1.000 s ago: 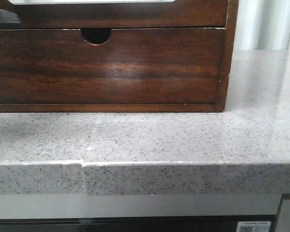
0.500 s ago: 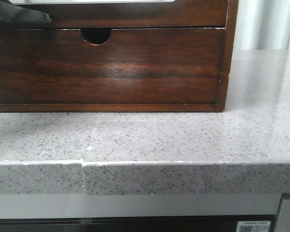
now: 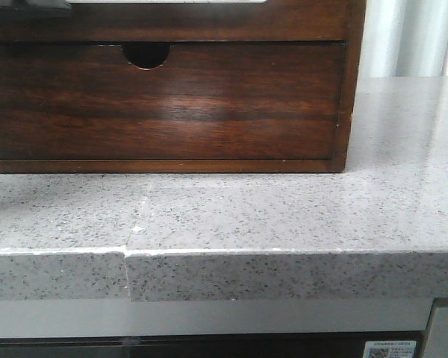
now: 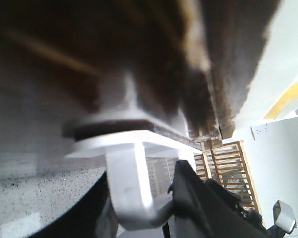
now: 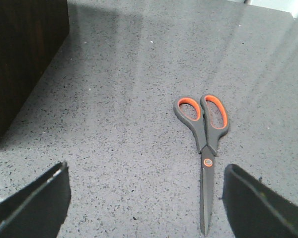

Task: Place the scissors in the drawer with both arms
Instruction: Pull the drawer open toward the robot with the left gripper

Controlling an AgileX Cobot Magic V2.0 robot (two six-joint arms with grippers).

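While the grey-and-orange scissors [image 5: 203, 148] lie flat on the speckled grey stone surface [image 5: 119, 124], the right hand [image 5: 144, 206] hovers released above them, ready to grasp; the left hand's grip I cannot tell.

One pair of scissors [image 5: 203, 148] with two orange-lined finger loops lies on one speckled grey tabletop [image 5: 129, 148]. One wooden cabinet [image 3: 347, 89] shows two drawer fronts: the drawer [image 3: 209, 26] above, one notched drawer front [image 3: 209, 104] below.

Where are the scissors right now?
The scissors show only in the right wrist view, lying closed and flat on the grey speckled countertop, between the open right gripper fingers, away from the dark wooden cabinet.
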